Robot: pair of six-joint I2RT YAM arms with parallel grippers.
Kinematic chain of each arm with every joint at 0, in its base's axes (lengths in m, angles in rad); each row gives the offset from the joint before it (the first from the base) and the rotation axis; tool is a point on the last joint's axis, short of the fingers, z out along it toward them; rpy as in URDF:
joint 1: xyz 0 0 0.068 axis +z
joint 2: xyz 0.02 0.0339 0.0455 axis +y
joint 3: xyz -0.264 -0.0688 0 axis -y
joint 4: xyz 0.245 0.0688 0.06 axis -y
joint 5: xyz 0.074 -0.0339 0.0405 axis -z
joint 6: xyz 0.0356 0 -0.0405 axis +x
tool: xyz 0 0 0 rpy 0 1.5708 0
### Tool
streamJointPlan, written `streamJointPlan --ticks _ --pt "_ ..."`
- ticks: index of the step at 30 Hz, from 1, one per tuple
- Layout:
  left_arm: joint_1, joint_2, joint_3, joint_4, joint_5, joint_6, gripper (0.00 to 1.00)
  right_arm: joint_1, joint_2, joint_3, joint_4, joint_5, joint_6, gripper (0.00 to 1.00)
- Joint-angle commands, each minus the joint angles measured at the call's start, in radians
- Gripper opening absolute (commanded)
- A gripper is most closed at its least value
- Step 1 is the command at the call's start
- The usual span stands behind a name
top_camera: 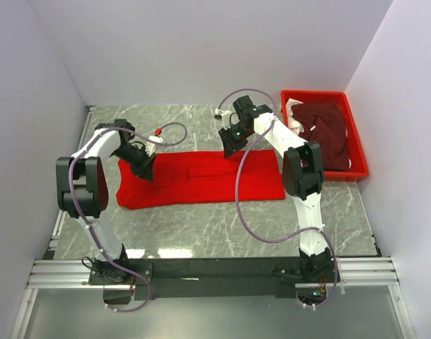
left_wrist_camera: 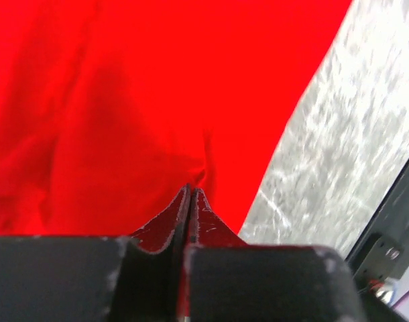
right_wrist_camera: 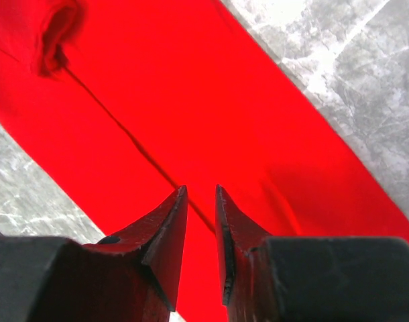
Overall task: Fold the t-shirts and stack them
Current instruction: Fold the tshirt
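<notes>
The bright red t-shirt (top_camera: pixel 201 180) lies as a long strip across the middle of the table (top_camera: pixel 201 226). The left gripper (top_camera: pixel 146 169) sits on its left end, fingers pressed together on a small ridge of cloth. The right gripper (top_camera: pixel 229 150) hangs over the strip's far edge, slightly spread and apart from the cloth. The maroon t-shirt (top_camera: pixel 325 131) rests in the red tray (top_camera: pixel 314 92) at the far right corner.

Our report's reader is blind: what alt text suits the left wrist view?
Left claw, shut, pinches a pucker of the bright red t-shirt spread below it. Grey marbled table shows at right.
</notes>
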Motion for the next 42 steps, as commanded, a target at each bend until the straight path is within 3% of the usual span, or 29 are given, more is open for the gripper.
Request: streamJointPlan --ticks 1,3,5,11,12,13,20,26,31,34,37,40,42 --pt "0.001 -0.075 -0.038 0.006 -0.03 0.111 0.11 -0.008 -0.069 0.019 -0.036 0.032 -0.033 0.3" --pt "0.004 -0.077 -0.032 0.018 -0.047 0.073 0.29 -0.007 -0.06 0.037 -0.052 0.051 -0.041 0.3" --pt "0.015 -0.091 -0.024 0.03 -0.041 0.022 0.36 -0.01 -0.053 0.051 -0.069 0.1 -0.061 0.29" --pt "0.047 -0.195 -0.058 0.083 0.018 -0.229 0.43 -0.034 -0.041 0.059 -0.098 0.336 -0.148 0.27" --pt "0.044 -0.218 -0.088 0.113 0.024 -0.268 0.49 -0.046 -0.028 0.065 -0.104 0.364 -0.16 0.27" --pt "0.043 -0.224 -0.105 0.133 0.013 -0.376 0.49 -0.051 -0.02 0.071 -0.125 0.387 -0.185 0.27" --pt "-0.002 -0.177 -0.204 0.227 -0.204 -0.642 0.27 -0.083 0.035 0.053 -0.162 0.559 -0.228 0.25" --pt "-0.002 -0.08 -0.173 0.205 -0.32 -0.728 0.19 -0.083 0.071 -0.001 -0.168 0.642 -0.248 0.25" --pt "-0.002 0.006 -0.132 0.205 -0.402 -0.747 0.15 -0.082 0.077 -0.065 -0.208 0.624 -0.274 0.23" --pt "0.011 0.095 -0.061 0.205 -0.452 -0.763 0.12 -0.071 0.033 -0.158 -0.21 0.581 -0.291 0.22" --pt "0.04 0.233 0.101 0.182 -0.476 -0.757 0.12 -0.039 -0.052 -0.306 -0.195 0.547 -0.3 0.21" --pt "0.047 0.39 0.352 0.166 -0.496 -0.725 0.13 0.033 -0.161 -0.458 -0.191 0.455 -0.296 0.21" --pt "0.046 0.533 0.63 0.14 -0.501 -0.716 0.13 0.081 -0.246 -0.546 -0.219 0.342 -0.289 0.21"
